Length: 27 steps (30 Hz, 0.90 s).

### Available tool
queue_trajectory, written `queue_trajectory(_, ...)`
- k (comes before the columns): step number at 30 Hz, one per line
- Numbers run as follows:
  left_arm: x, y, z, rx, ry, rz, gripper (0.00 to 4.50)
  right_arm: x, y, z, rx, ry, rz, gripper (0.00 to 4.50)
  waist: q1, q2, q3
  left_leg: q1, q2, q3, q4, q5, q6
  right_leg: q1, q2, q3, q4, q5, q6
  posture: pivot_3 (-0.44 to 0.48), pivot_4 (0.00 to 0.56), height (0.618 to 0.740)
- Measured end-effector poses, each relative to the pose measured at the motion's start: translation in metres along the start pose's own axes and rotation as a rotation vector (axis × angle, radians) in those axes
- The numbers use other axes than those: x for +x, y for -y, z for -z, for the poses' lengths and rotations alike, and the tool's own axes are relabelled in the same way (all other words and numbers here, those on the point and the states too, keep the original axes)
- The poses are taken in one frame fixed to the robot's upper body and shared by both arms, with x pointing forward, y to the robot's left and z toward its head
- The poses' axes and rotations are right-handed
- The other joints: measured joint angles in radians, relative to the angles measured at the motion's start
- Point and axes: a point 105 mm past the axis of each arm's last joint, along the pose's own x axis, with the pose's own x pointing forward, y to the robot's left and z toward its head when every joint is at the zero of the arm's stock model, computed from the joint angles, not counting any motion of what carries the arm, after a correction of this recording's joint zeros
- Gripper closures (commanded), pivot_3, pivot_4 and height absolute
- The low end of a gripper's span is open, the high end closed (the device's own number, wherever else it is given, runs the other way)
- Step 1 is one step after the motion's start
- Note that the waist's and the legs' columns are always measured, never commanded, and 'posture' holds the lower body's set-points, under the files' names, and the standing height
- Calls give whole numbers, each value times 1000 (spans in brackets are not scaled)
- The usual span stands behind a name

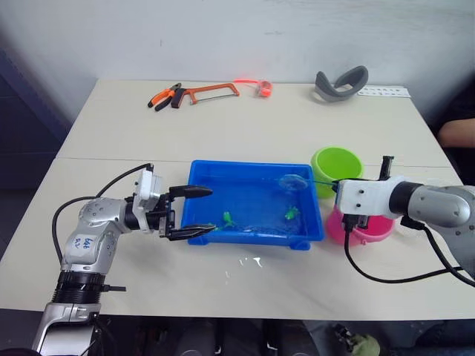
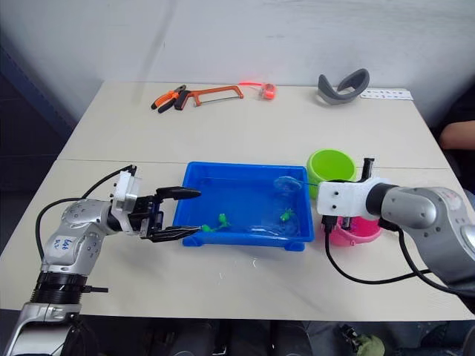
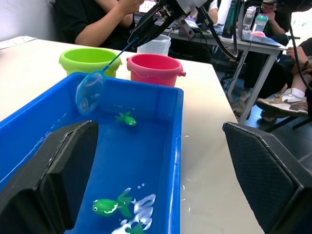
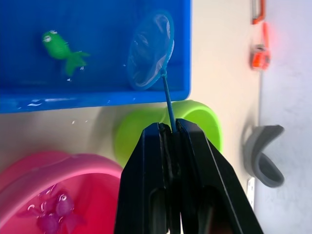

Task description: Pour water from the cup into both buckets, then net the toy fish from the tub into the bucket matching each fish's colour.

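Note:
The blue tub [image 1: 200,172] sits mid-table holding water and three green toy fish [image 1: 228,219] [image 1: 292,213]. My left gripper [image 1: 193,211] is open at the tub's near-left corner, one finger over the water and the other outside the front wall. My right gripper [image 4: 169,127] is shut on the thin handle of a small round net [image 1: 293,182], whose hoop hangs over the tub's far-right part. The lime green bucket [image 1: 336,169] and the pink bucket [image 1: 364,226] stand right of the tub. Pink fish [image 4: 56,209] lie in the pink bucket's water. The clear cup [image 3: 155,45] stands just beyond the pink bucket.
A hacksaw [image 1: 211,92], pliers [image 1: 165,96], a small orange item [image 1: 261,87] and a grey curved band [image 1: 340,83] lie along the table's far edge. Water drops [image 1: 251,261] spot the table in front of the tub. A person's arm [image 1: 456,132] shows at the right edge.

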Motion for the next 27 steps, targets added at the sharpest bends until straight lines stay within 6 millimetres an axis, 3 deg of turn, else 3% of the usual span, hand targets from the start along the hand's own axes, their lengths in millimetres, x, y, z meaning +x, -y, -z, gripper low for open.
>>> queue_trajectory(10,1,0,0,14,2,-3,48,-7,-19,-10,166,-20,-202,4500,1,0,0,0,0,-1,0,0,0,0,-1,0,0,0,0,0,150,740)
queue_trajectory(16,1,0,1,9,6,-12,48,-10,-35,-5,469,-83,-293,4500,1,0,0,0,0,-1,0,0,0,0,-2,0,0,0,0,0,150,740)
queue_trajectory(27,3,-1,1,11,11,-29,48,-8,-46,-9,700,-84,-381,4500,2,0,0,0,0,-2,0,0,0,0,-2,-1,0,0,0,0,150,740)
